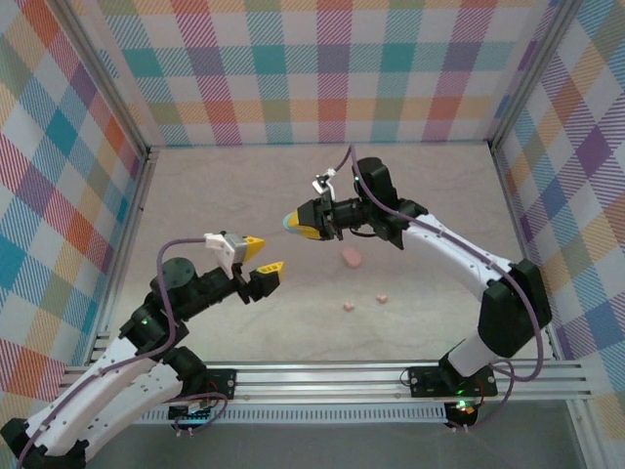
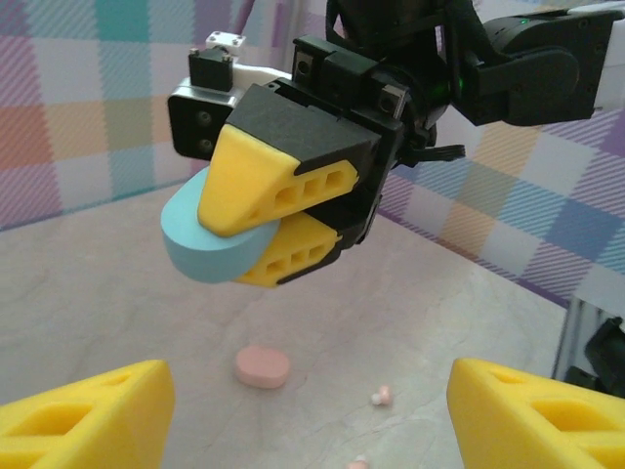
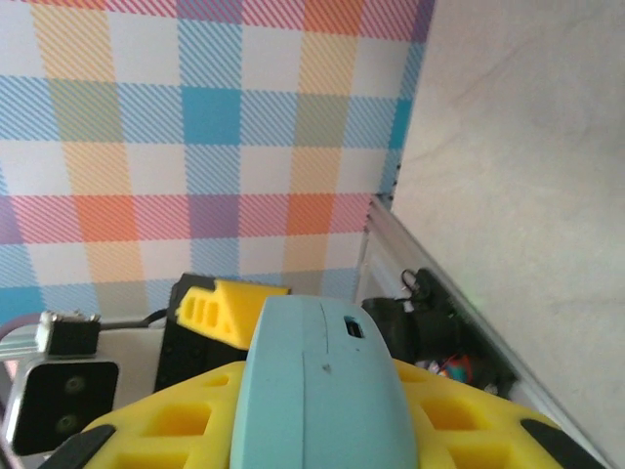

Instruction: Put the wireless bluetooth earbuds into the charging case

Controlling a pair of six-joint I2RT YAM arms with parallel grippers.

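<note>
Right gripper [image 1: 303, 226] raised above the table [image 1: 215, 195], fingers clamped on a light blue charging case [image 2: 200, 249], its rear half hidden between them, left gripper [image 1: 262, 256] facing it, fingers spread, two tiny pink earbuds [image 1: 349, 306] loose on the table near a pink oval case [image 1: 351, 257], their detail too small to make out.

I'm looking into a robotics lab test cell, not a lived-in room. A pale, stone-patterned desk [image 1: 244, 200] is boxed in by flat panels printed in bright multicoloured plaid [image 1: 322, 68], held in bare aluminium framing [image 1: 125, 234]. Along the near edge runs a slotted aluminium rail [image 1: 332, 374], and a white-and-black left arm [image 1: 107, 376] and right arm [image 1: 474, 259] are bolted to it. Both trail purple cable [image 1: 344, 158]. The left gripper [image 1: 266, 254] and right gripper [image 1: 298, 227] have chunky yellow plastic fingers. A green status light [image 1: 460, 395] glows at the right base.
</note>
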